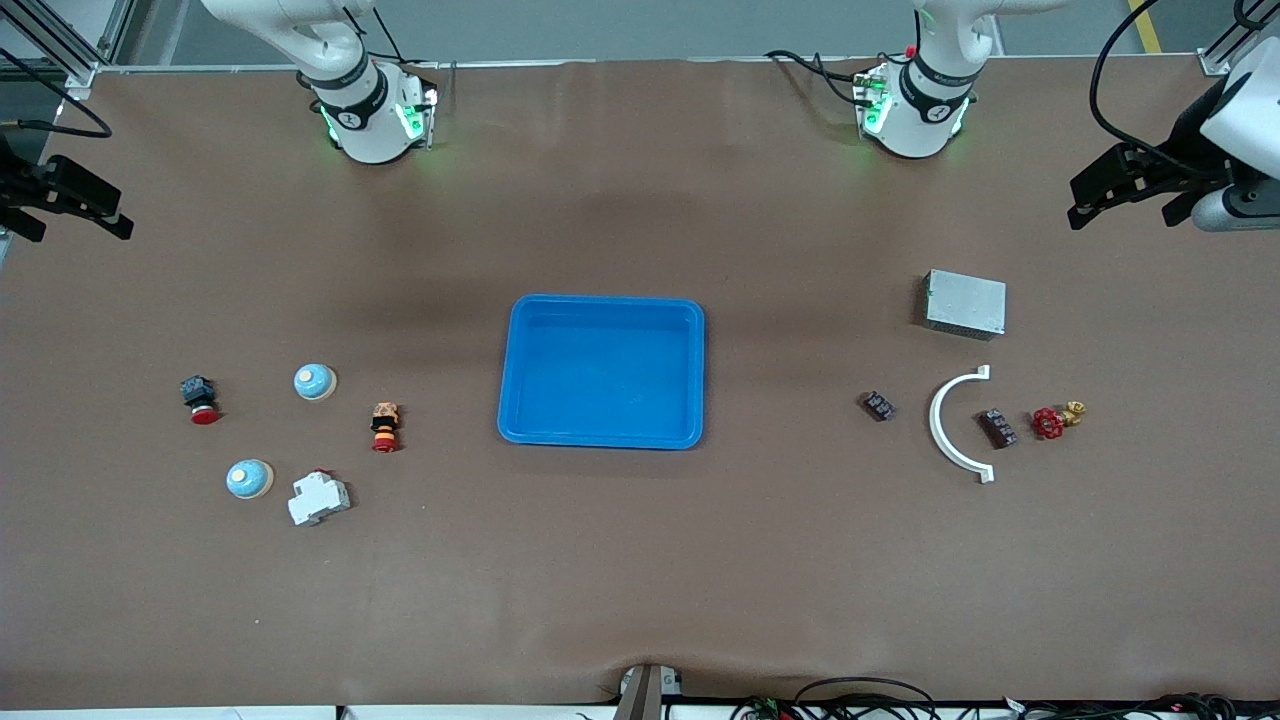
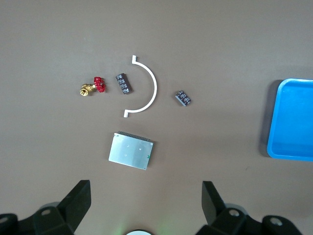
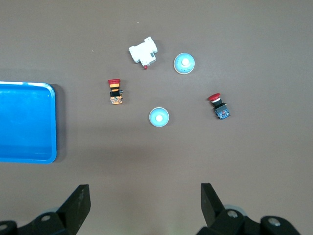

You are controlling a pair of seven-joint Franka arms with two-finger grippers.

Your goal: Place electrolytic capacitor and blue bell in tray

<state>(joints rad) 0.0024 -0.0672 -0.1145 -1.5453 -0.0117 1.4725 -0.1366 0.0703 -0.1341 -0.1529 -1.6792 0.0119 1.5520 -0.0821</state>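
Note:
The bright-blue tray (image 1: pixel 600 370) lies empty mid-table; its edge shows in the left wrist view (image 2: pixel 293 122) and the right wrist view (image 3: pixel 24 122). Two blue bells (image 1: pixel 315 381) (image 1: pixel 249 479) sit toward the right arm's end, also seen in the right wrist view (image 3: pixel 159 117) (image 3: pixel 184 63). Two small dark components (image 1: pixel 879 406) (image 1: pixel 998 427) lie toward the left arm's end; I cannot tell whether either is the capacitor. My left gripper (image 1: pixel 1122 205) (image 2: pixel 145 200) and right gripper (image 1: pixel 75 215) (image 3: pixel 145 203) hang open and empty, high over their table ends.
A grey metal box (image 1: pixel 964 303), a white curved piece (image 1: pixel 948 449) and a red-handled brass valve (image 1: pixel 1058 418) lie near the dark components. Two red push-buttons (image 1: pixel 200 398) (image 1: pixel 385 427) and a white breaker (image 1: pixel 318 497) lie by the bells.

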